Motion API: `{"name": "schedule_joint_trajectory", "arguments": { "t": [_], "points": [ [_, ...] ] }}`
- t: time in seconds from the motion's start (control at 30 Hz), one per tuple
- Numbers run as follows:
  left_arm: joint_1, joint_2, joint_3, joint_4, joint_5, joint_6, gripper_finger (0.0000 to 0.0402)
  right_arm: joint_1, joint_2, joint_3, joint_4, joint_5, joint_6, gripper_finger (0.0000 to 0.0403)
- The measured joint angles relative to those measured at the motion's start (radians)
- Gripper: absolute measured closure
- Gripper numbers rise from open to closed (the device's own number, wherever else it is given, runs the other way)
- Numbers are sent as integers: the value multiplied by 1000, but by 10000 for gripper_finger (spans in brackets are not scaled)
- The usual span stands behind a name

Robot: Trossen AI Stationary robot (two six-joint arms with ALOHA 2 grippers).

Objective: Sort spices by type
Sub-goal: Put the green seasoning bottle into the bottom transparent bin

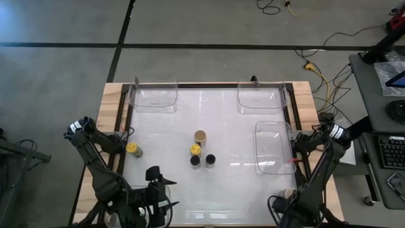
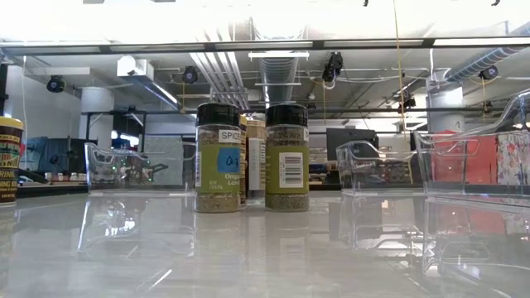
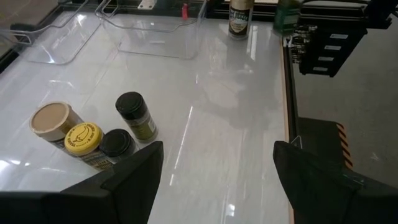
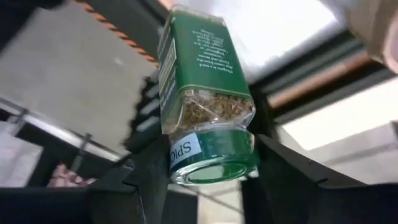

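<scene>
Spices: hardly sorted yet, judging by how things lie. Nothing inside the side tray, and nothing inside the far trays set beyond it along the table's back edge.

Well apart from the side tray, toward the middle of the table: a huddle of four, all upright. Tan-lidded jar, yellow-lidded jar pressed close to it, then two black-lidded jars side by side. Mixed types in one clump, so not counted as sorted. Farther still from the side tray, by the opposite edge: a second yellow-lidded jar, alone and upright, well apart from its match.

In front of the side tray, at the table's front edge: right gripper, clamped on a green-lidded jar, one finger at each side of the lid end. Tilted in the grip and seemingly clear of the table. Probably the first jar on its way to a tray. Also near the side tray, by the table's rim: a tan-lidded jar, upright; cannot tell whether on the tabletop or on the frame.

Well apart from the side tray, at the front edge: left gripper, jaws spread wide, grasping nothing, looking over the huddle.

Left to do, as a judgement: nearly everything. Set down the green-lidded jar, bring the two yellows together, keep the blacks as a pair, place the tan ones apart.
</scene>
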Motion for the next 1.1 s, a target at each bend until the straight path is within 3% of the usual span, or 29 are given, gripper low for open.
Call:
{"name": "schedule_joint_trajectory", "arguments": {
  "t": [0.37,0.6,0.8,1.1],
  "points": [
    [0,0,0,-35,0,1,114,-97,2,78,-1,165,-91,197],
    [0,-4,0,-92,28,-16,114,-204,71,218,-27,301,-307,197],
    [0,-9,20,-156,39,-53,114,-287,203,414,-218,380,-557,197],
    [-4,-10,79,-243,140,-118,114,-366,387,648,-479,454,-897,197]
  ]
}}
